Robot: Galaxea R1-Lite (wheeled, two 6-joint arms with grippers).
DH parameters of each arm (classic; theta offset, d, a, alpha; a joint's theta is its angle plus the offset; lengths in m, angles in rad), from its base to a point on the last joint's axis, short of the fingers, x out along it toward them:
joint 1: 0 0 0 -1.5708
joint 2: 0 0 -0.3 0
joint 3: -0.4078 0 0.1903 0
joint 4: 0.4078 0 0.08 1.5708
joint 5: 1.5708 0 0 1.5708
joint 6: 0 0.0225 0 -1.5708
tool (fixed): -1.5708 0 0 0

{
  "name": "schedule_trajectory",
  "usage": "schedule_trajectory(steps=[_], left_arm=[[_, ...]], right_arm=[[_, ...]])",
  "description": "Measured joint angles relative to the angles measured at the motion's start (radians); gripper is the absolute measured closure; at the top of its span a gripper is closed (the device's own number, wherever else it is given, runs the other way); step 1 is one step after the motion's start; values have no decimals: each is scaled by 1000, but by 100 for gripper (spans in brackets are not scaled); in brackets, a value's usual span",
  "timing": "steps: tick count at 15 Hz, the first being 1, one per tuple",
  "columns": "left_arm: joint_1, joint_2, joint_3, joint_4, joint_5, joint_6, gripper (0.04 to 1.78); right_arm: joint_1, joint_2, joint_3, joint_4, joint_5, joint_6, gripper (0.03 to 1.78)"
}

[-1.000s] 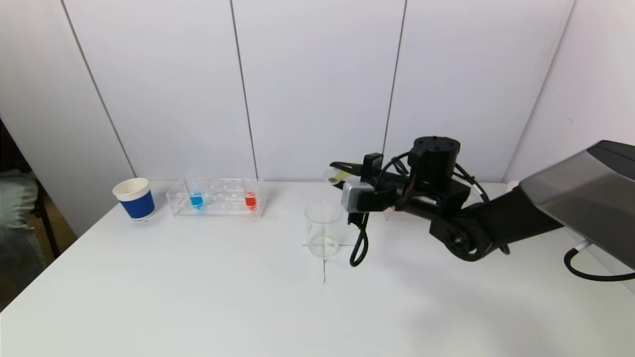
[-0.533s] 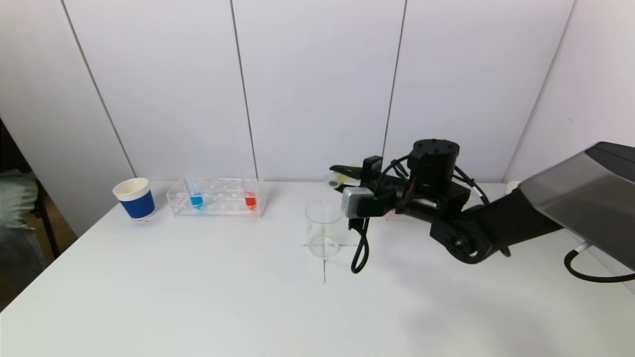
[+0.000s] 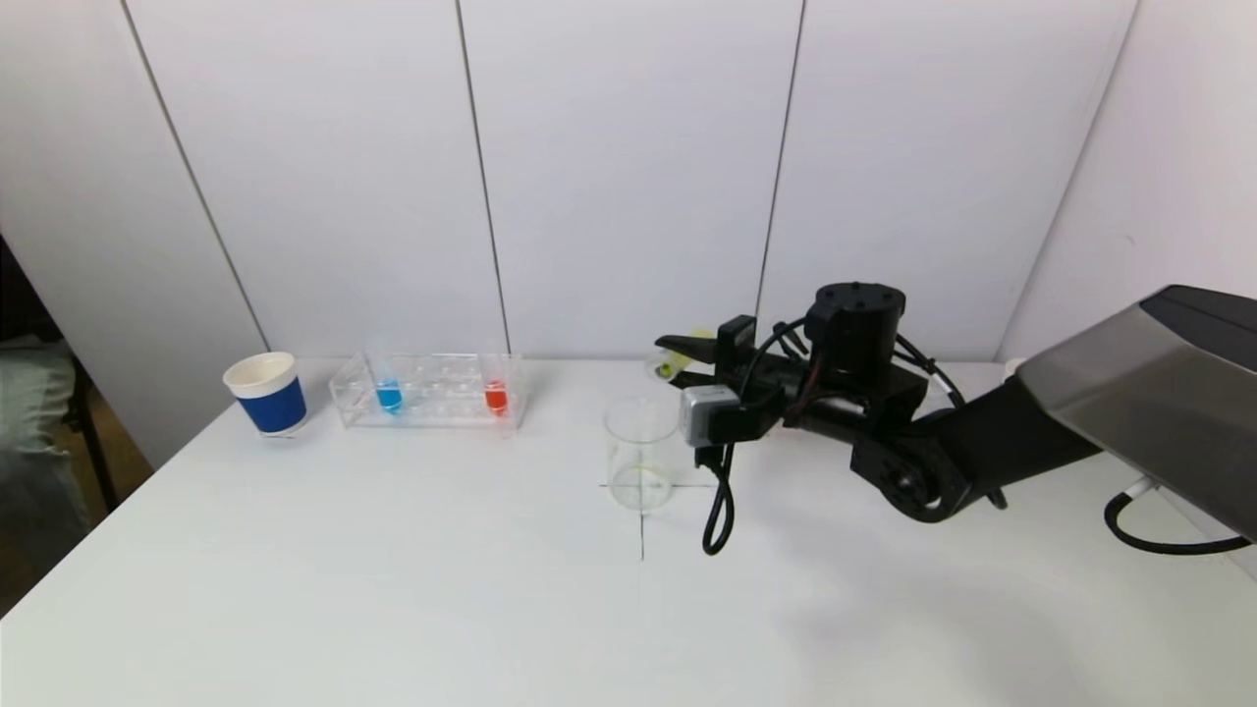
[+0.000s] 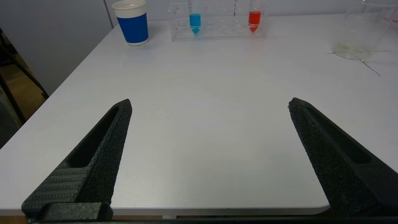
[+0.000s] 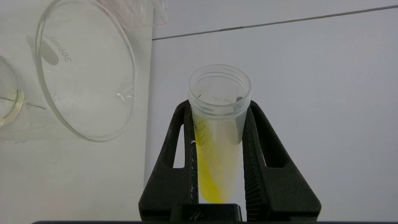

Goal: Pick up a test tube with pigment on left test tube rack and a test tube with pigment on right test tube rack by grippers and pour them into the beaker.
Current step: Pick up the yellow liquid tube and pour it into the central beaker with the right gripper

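My right gripper (image 3: 680, 359) is shut on a clear test tube (image 5: 217, 146) with yellow pigment. It holds the tube tipped on its side, mouth just above the rim of the glass beaker (image 3: 641, 454). The pigment lies along one side of the tube. The beaker (image 5: 87, 71) has a thin yellowish film at its bottom. The left rack (image 3: 429, 393) holds a blue tube (image 3: 389, 396) and a red tube (image 3: 496, 397). The right rack is hidden behind my right arm. My left gripper (image 4: 209, 102) is open and empty over the table's front edge, out of the head view.
A blue paper cup (image 3: 266, 393) stands left of the left rack. A black cable (image 3: 717, 501) hangs from my right wrist down to the table beside the beaker. A cross is marked on the table (image 3: 393, 589) under the beaker.
My right gripper has sunk a little with the yellow tube, its mouth now lower by the beaker's rim. The left arm has not moved.
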Motion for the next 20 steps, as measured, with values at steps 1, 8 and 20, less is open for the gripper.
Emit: schedule_trajectory(steps=[1,8,20], left_arm=[[0,0,0,0,0,1,6],[1,0,0,0,0,0,6],[0,0,0,0,0,0,6]], right_arm=[[-2,2,-2,2,0,-14,134],[-10,6,-29,59,-3,-87,134],[-9,14,-105,157,-18,-179,134]])
